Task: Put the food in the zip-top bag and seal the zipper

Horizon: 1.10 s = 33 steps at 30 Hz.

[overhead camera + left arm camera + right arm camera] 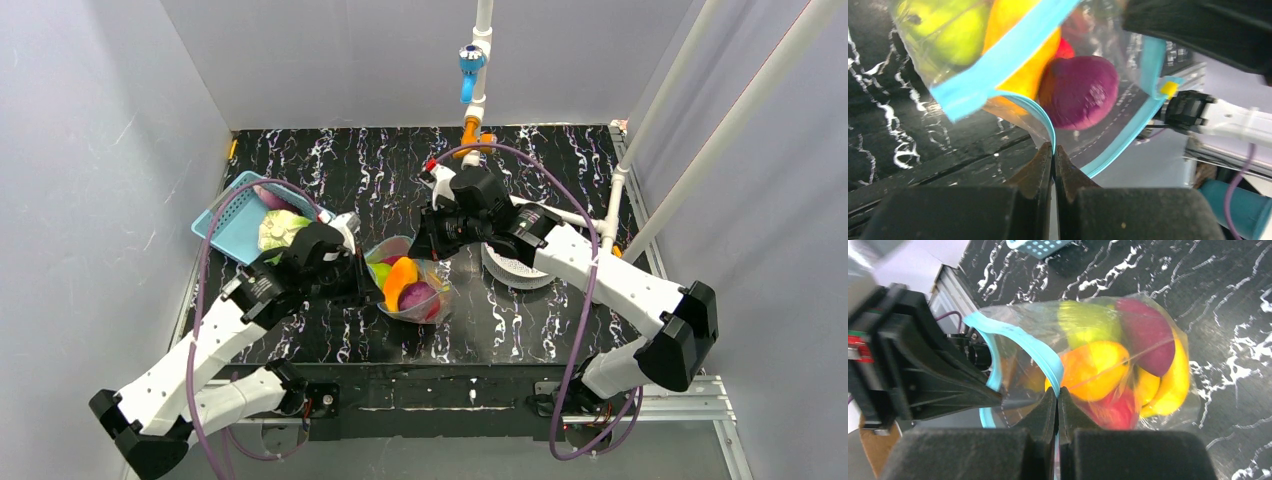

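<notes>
Teal plastic first: the zipper [998, 60] slants across the left wrist view, blurred up close. One loop of it curls down into the left gripper [1053, 150], whose jaws are pressed together on that rim of the zip-top bag [1100, 135]. On the other side, the right gripper [1057, 392] is pinched tight on the opposite rim, and the mouth gapes between them.

From above, both wrists cover the rim, so we can't make out the pinch points there, nor whether the bag rests on the table [560, 160]. Inside we see a green pear [1085, 322], an orange piece [1095, 370] and a purple piece [1148, 335]. A red piece [1110, 412] is mostly hidden behind the orange one.

A white round object [505, 268] sits half under the right arm. The blue basket [232, 215] hugs the far-left edge. Bare tabletop lies beyond the bag, and the front edge is close.
</notes>
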{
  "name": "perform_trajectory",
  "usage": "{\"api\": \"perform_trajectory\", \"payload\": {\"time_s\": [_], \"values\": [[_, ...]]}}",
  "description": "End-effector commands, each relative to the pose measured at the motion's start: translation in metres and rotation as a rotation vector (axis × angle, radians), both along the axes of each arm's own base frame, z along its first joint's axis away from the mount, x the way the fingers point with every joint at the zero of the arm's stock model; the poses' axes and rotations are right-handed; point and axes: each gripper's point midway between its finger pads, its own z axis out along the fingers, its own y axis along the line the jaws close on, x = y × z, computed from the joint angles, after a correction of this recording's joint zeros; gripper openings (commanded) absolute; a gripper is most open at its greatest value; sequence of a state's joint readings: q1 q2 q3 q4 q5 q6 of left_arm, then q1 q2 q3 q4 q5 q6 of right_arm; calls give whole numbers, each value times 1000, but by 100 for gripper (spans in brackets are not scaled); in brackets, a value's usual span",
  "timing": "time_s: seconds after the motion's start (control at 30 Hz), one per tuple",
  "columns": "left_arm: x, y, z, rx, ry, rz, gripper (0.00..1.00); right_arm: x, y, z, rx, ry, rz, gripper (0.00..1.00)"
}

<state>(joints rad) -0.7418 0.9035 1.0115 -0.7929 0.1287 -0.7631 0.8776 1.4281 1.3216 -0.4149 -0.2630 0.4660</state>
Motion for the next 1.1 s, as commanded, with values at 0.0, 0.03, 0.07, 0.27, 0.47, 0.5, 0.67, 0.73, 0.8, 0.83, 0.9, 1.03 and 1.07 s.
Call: {"api": "perform_trajectory", "payload": {"time_s": [0.0, 0.03, 0.07, 0.27, 0.47, 0.5, 0.67, 0.73, 0.8, 0.83, 0.9, 1.03, 1.07], "values": [[-4, -15, 79, -261, -142, -7, 0, -3, -8, 50, -1, -146, -18, 1], [-6, -17, 89, -311, -151, -7, 0, -7, -10, 57, -18, -174, -20, 1], [-9, -18, 96, -353, -156, 0, 0, -11, -12, 64, -32, -204, -22, 1], [-5, 15, 45, -291, -135, 198, 0, -23, -3, 59, -58, -251, 6, 1], [3, 49, -9, -180, -153, 365, 0, -6, 6, 7, -185, -244, 2, 1], [4, 48, -3, -206, -162, 366, 0, -4, 7, 5, -198, -254, 8, 1], [8, 39, 42, -300, -230, 339, 0, -11, 21, 31, -158, -297, 118, 1], [12, 40, 47, -288, -237, 352, 0, -20, 27, 40, -139, -296, 184, 5], [15, 40, 47, -292, -229, 379, 0, -25, 28, 43, -134, -294, 205, 16], [16, 40, 46, -299, -225, 391, 0, -26, 27, 45, -130, -295, 206, 22], [17, 40, 44, -316, -220, 403, 0, -32, 21, 48, -109, -300, 214, 35], [15, 42, 35, -334, -206, 428, 0, -58, 4, 53, -28, -340, 307, 63], [15, 42, 34, -339, -207, 430, 0, -66, 0, 54, -3, -355, 336, 70]]}}
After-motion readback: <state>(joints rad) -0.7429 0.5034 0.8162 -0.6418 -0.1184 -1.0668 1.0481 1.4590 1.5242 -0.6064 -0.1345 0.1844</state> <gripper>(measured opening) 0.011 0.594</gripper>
